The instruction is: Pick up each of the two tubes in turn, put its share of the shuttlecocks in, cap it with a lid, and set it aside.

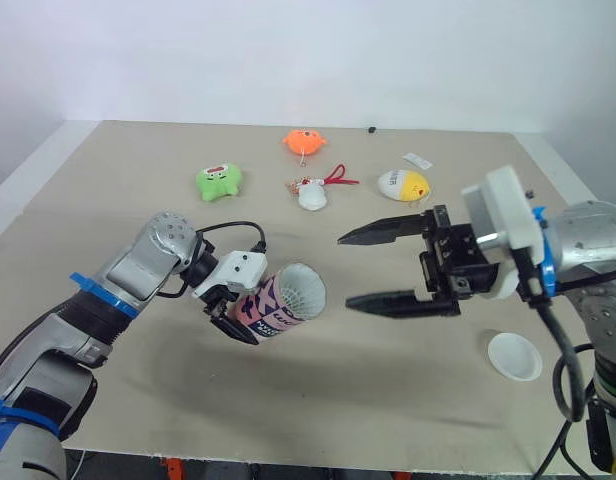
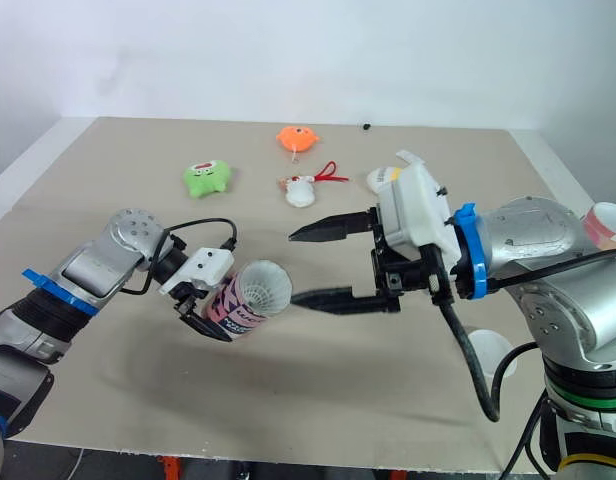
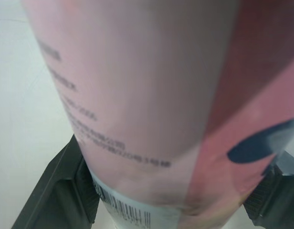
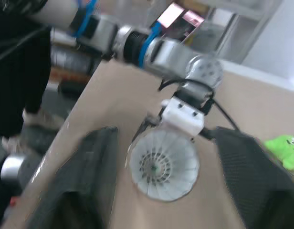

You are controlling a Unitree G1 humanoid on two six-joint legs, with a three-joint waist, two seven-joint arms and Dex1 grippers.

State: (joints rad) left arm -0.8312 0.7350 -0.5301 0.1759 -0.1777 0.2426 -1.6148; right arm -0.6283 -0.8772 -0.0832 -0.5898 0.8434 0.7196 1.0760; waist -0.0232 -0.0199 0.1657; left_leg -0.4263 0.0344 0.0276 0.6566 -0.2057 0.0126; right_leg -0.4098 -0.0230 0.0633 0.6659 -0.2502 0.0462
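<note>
Left gripper (image 1: 233, 316) pinches tube (image 1: 273, 308) between 2 fingers; right gripper (image 1: 344, 270) fingers spread wide, shuttlecock (image 4: 162, 164) in tube mouth just off their tips.

You are looking at four small toys: orange (image 1: 304, 141), green (image 1: 220, 181), white (image 1: 312, 196), yellow (image 1: 403, 185); one loose lid (image 1: 514, 357); one tube (image 1: 273, 310) showing one shuttlecock (image 1: 300, 290); and possibly a second tube (image 2: 608, 225).
</note>
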